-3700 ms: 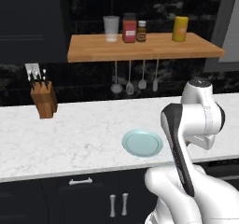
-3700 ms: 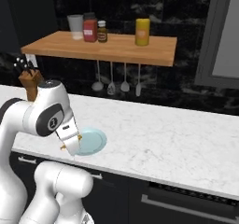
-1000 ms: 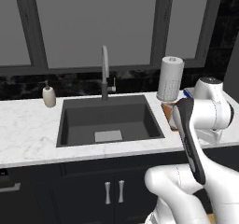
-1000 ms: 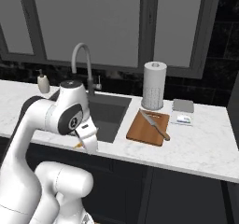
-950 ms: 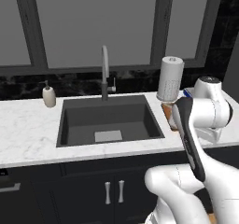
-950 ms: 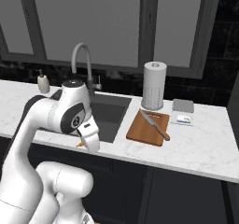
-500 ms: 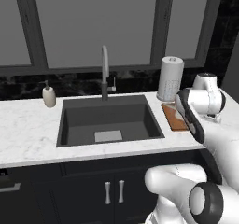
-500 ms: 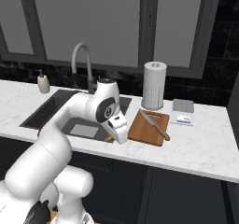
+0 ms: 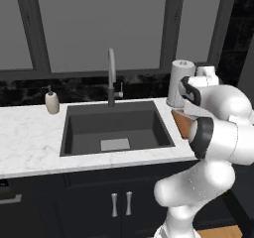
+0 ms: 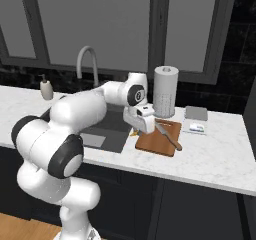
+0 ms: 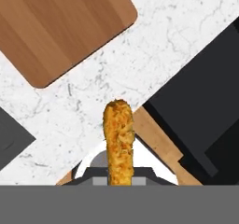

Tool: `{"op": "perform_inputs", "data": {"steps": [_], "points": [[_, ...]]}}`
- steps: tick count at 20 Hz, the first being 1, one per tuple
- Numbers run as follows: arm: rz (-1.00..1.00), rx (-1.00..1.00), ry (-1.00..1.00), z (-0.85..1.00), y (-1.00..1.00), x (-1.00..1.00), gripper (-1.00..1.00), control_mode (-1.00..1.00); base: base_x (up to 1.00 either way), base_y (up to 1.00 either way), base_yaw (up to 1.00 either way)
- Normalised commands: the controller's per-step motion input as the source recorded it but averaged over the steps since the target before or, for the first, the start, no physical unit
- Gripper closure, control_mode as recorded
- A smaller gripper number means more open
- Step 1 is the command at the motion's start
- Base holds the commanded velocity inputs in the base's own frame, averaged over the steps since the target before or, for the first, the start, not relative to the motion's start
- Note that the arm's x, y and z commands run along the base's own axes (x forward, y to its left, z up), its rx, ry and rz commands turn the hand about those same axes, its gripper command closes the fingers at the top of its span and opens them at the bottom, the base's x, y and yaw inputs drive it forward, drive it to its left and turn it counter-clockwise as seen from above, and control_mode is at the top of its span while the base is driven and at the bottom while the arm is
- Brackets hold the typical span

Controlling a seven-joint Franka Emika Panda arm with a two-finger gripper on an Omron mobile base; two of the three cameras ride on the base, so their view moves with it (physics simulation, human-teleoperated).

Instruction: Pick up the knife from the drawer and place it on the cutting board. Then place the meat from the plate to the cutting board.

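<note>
The reddish-brown cutting board (image 10: 159, 137) lies on the white counter right of the sink, and the knife (image 10: 169, 137) rests on it with its blade towards the paper towel roll. My gripper (image 10: 136, 129) hangs just off the board's left edge, shut on the meat (image 10: 134, 132). In the hand view the meat (image 11: 119, 136) is an orange-brown stick rising from between the fingers of the gripper (image 11: 119, 175), over bare marble near the counter's front edge, with a corner of the cutting board (image 11: 56, 27) beyond it. A strip of the cutting board (image 9: 182, 123) shows behind my arm. The plate and the drawer are out of view.
A tall paper towel roll (image 10: 166, 91) stands right behind the board. A blue-and-grey flat box (image 10: 194, 128) and a grey pad (image 10: 196, 113) lie to its right. The dark sink (image 9: 116, 128) with its faucet (image 9: 112, 77) is to the left, a soap dispenser (image 9: 51, 102) beyond it.
The base views drove from the plate's counter to the sink counter. In the last second my gripper shifted slightly beside the board's left edge, meat still held.
</note>
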Motion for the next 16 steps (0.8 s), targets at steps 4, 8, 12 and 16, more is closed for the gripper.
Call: {"op": "perform_inputs", "data": {"steps": [4,8,12,16], "points": [[0.00,0.00,0.04,-0.20,0.00,0.33,1.00,-1.00,0.00,0.00,0.00],[0.00,0.00,-0.07,-0.51,0.00,0.08,1.00,-1.00,0.00,0.00,0.00],[0.00,0.00,-0.11,-0.58,0.00,0.18,1.00,-1.00,0.00,0.00,0.00],[0.00,0.00,-0.10,-0.59,0.00,0.35,1.00,-1.00,0.00,0.00,0.00]]}}
